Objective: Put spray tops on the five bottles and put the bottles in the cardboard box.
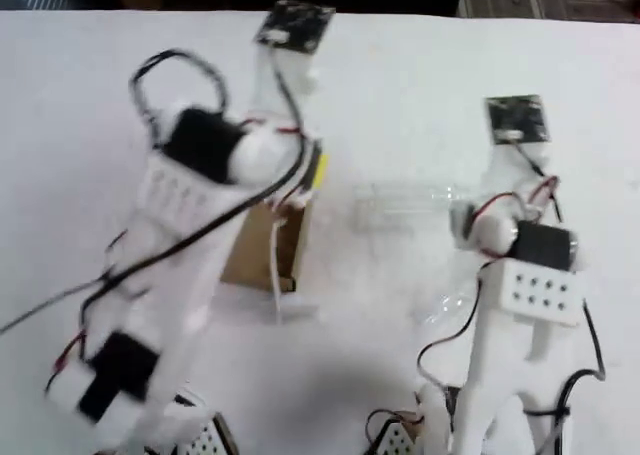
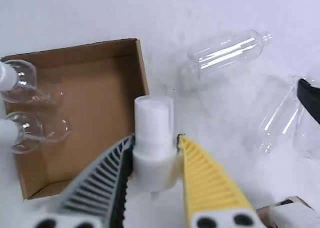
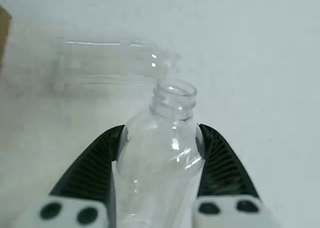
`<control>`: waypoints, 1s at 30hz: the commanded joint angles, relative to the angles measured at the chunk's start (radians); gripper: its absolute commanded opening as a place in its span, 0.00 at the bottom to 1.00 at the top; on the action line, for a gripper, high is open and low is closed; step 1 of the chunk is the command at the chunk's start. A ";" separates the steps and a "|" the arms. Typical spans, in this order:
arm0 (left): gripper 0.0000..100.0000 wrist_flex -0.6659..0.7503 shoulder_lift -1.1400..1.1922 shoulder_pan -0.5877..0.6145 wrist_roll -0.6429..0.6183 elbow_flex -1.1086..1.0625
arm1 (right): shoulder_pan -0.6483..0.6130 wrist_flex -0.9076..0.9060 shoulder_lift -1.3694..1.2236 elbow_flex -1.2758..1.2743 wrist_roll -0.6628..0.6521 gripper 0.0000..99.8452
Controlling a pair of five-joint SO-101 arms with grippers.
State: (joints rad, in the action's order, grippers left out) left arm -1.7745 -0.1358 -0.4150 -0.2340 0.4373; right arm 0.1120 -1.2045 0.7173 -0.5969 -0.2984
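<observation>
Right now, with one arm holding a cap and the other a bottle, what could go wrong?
The spray top is pinched between the left fingers; if tilted, it may miss the open neck of the bottle in the right fingers. The loose bottle lying nearby could roll if bumped.

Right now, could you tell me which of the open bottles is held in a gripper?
The bottle clamped in the right gripper; another open bottle lies loose on the table beyond it.

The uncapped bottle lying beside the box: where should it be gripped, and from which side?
Probably across the mid-body of the bottle, from above, fingers straddling its long axis: it lies flat on the table, and the straight-walled body gives parallel sides.
</observation>
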 commanded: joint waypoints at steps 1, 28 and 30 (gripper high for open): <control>0.02 0.075 -0.262 0.016 0.038 -0.123 | -0.147 -0.056 0.122 0.017 0.008 0.02; 0.02 0.901 -0.951 0.294 0.072 -0.755 | -0.975 0.542 0.785 -0.552 0.011 0.02; 0.02 0.951 -0.949 0.294 0.072 -0.756 | -0.975 0.624 0.860 -0.632 0.028 0.02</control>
State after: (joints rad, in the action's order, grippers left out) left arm -0.9168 -1.0779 -0.1312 -0.1695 -0.3268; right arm -0.8470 -0.7119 1.4876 -1.1646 -0.2969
